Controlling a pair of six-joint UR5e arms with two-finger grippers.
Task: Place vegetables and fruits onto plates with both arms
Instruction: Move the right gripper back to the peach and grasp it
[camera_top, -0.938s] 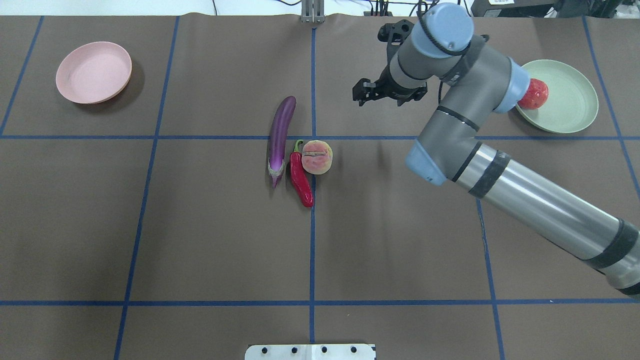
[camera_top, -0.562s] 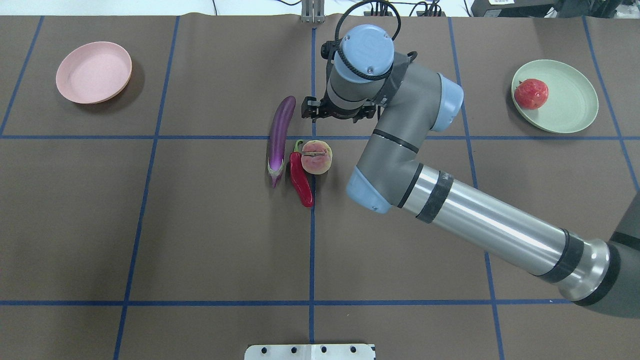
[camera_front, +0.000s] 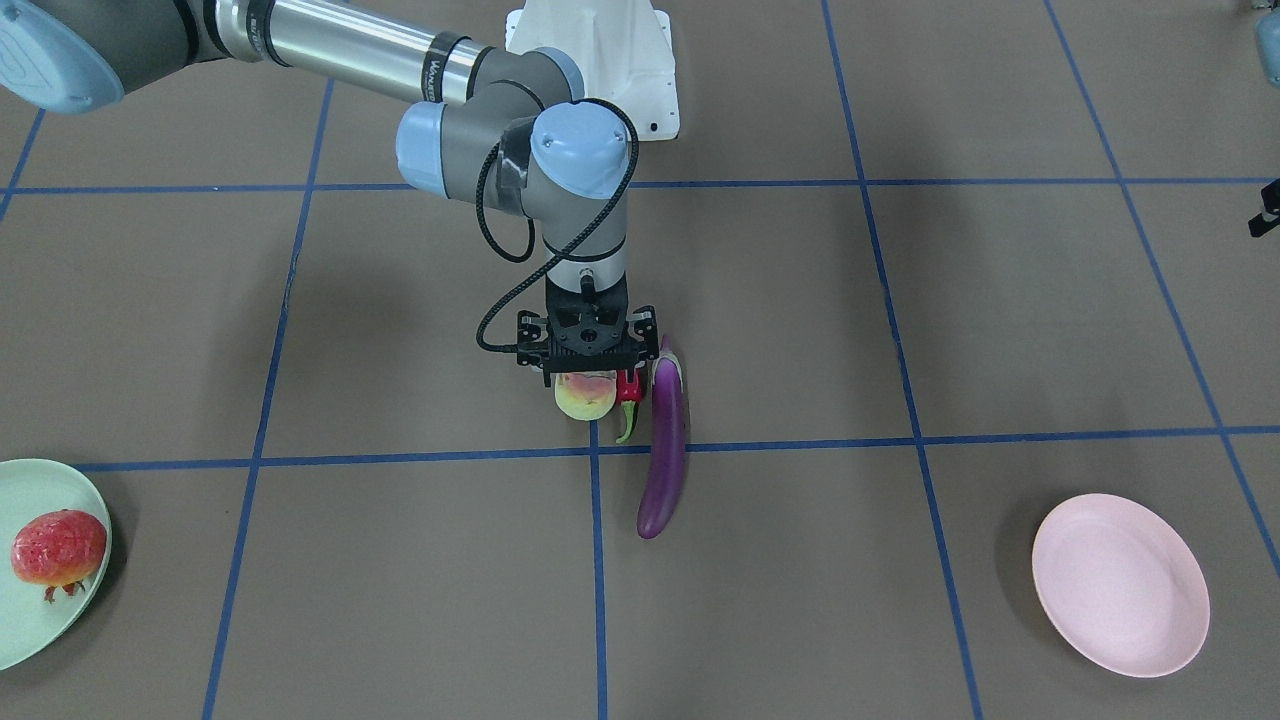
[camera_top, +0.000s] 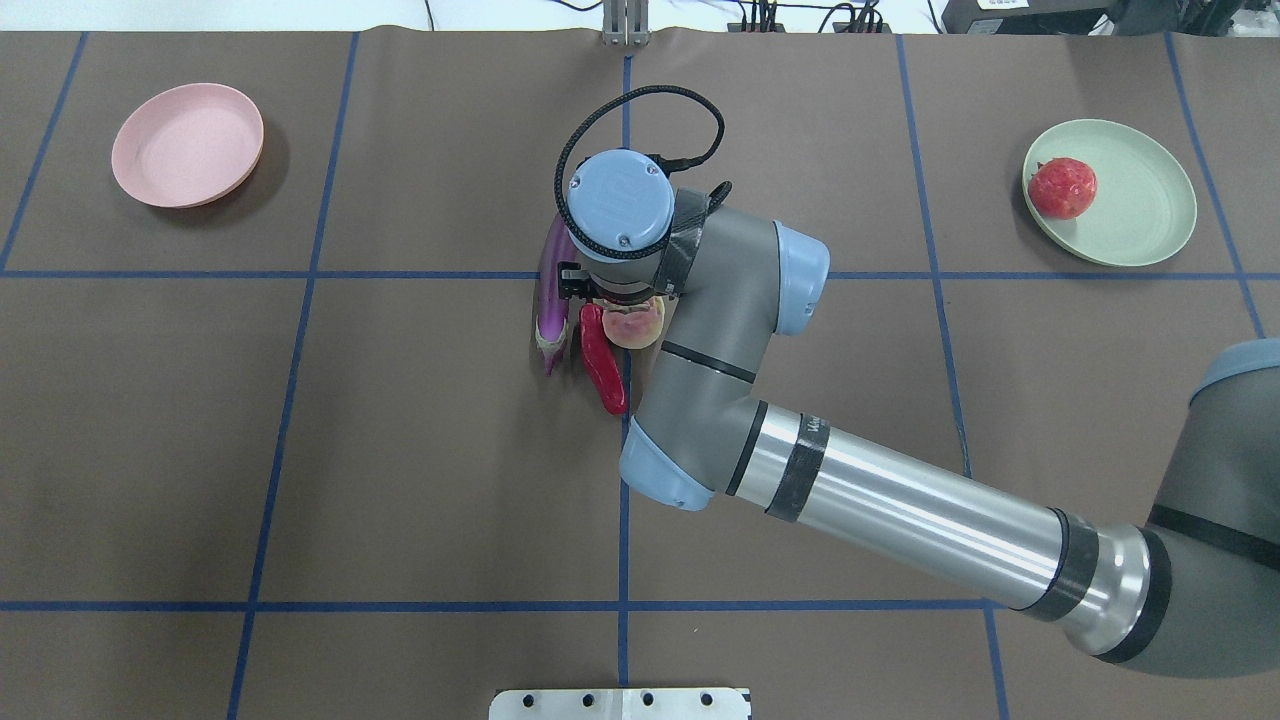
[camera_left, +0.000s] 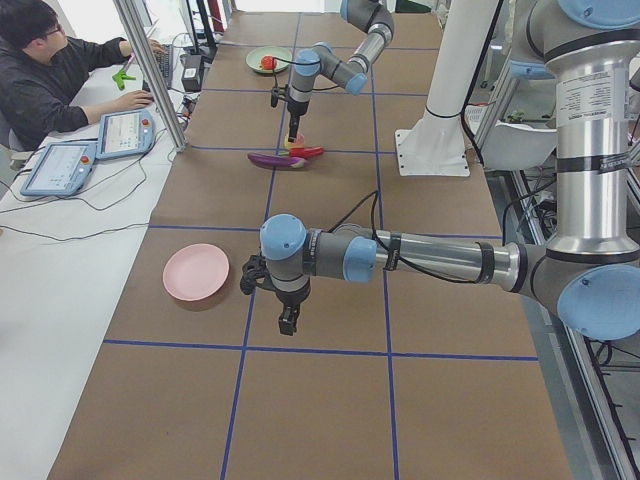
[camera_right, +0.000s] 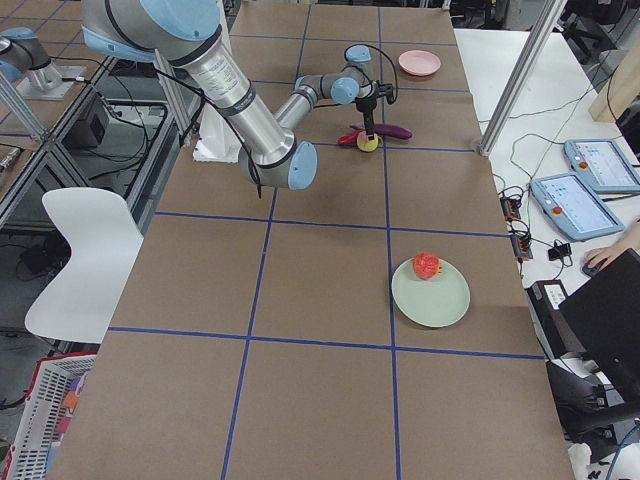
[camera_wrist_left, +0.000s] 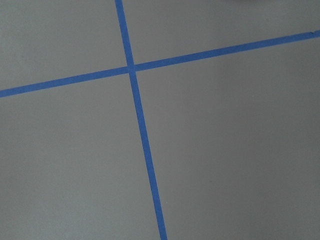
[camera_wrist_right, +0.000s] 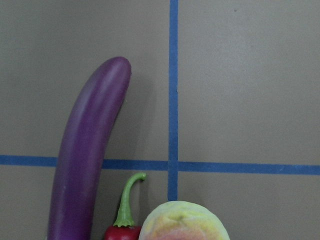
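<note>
Two plates (camera_top: 187, 145) (camera_top: 1140, 200), two fruits (camera_top: 1062, 187) (camera_front: 585, 398), two vegetables (camera_front: 665, 450) (camera_top: 603, 375)

The table (camera_top: 400, 450) bears eggplant (camera_front: 665, 460), chili (camera_top: 603, 375), peach (camera_front: 585, 397), a pink plate (camera_top: 187, 145) and a green plate (camera_top: 1140, 200).

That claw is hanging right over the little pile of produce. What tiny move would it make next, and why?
Probably lower straight down and close on the peach. The right claw looks open just above it, the pomegranate already lies on the green plate, and the chili crowds one side, so a straight drop seems safest.
</note>
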